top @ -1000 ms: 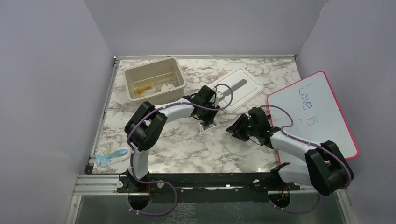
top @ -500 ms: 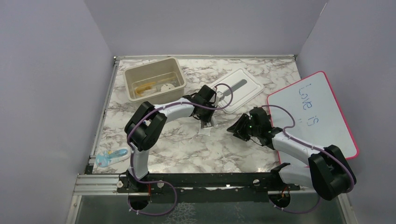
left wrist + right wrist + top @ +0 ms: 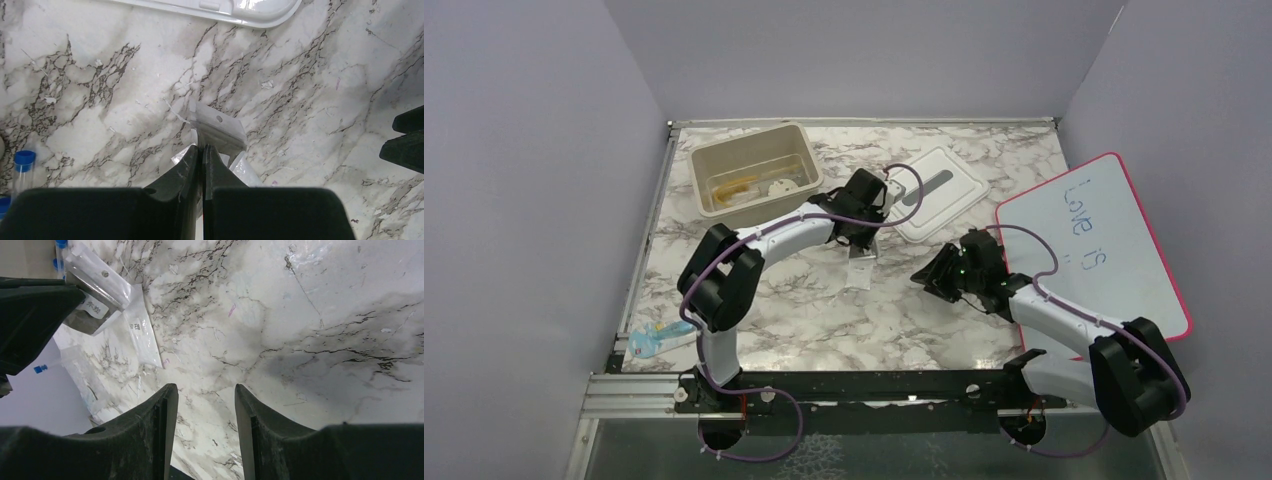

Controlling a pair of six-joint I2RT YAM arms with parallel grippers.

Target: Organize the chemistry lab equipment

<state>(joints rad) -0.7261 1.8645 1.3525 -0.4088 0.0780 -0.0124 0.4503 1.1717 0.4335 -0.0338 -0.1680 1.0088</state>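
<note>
My left gripper [image 3: 861, 243] is shut on the side of a clear plastic packet [image 3: 860, 270] and holds it above the marble table. In the left wrist view the packet [image 3: 220, 126] sticks out past the closed fingertips [image 3: 192, 155]. In the right wrist view the same packet [image 3: 97, 277] hangs from the left gripper, its lower part [image 3: 142, 337] reaching down towards the table. My right gripper [image 3: 926, 277] is open and empty, low over the table to the right of the packet; its fingers [image 3: 165, 405] frame bare marble. Amber tubing [image 3: 739, 186] lies in the beige bin.
The beige bin [image 3: 802, 150] stands at the back left, with its white lid [image 3: 959, 170] to its right. The red-bordered whiteboard [image 3: 1089, 245] lies at the right. A clear pack with blue pieces [image 3: 664, 335] lies at the front left. A blue-capped tube [image 3: 22, 165] shows at the left.
My left gripper has lifted the packet off the table and drawn back towards the bin. My right gripper has hardly moved and stays open.
</note>
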